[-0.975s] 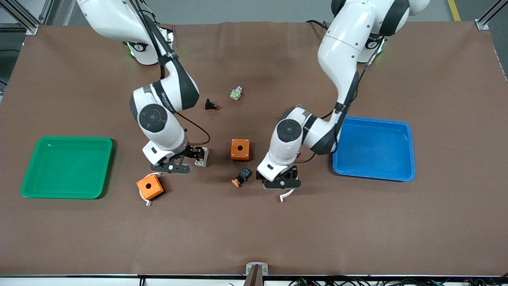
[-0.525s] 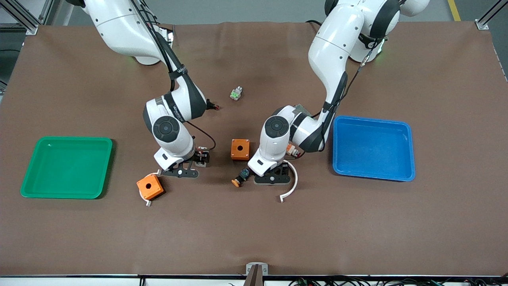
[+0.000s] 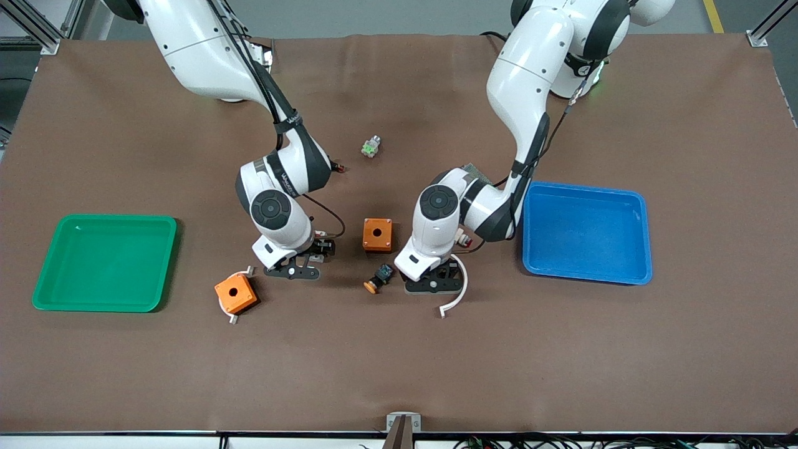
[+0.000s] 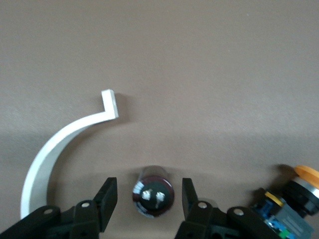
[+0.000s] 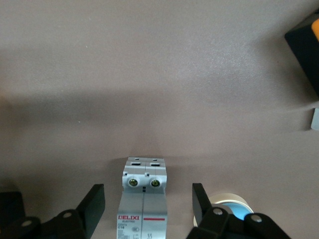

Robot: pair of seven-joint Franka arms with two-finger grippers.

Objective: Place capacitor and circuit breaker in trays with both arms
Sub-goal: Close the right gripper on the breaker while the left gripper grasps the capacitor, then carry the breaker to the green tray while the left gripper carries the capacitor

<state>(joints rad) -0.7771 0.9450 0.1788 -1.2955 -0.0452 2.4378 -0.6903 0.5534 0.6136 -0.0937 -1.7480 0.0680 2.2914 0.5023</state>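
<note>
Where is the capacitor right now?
The capacitor lies on the table between the open fingers of the left hand, with the white curved strip and the orange-capped button beside it.

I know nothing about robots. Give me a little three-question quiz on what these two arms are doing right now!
1. True or false: the left gripper is open, its fingers on either side of the small black cylindrical capacitor.
2. What sits between the right gripper's fingers?
A. orange box
B. white-grey rectangular circuit breaker
C. green tray
3. Fill in: the curved white plastic strip lies toward the ____ tray's end of the table.

Key: 1 true; 2 B; 3 blue.
</note>
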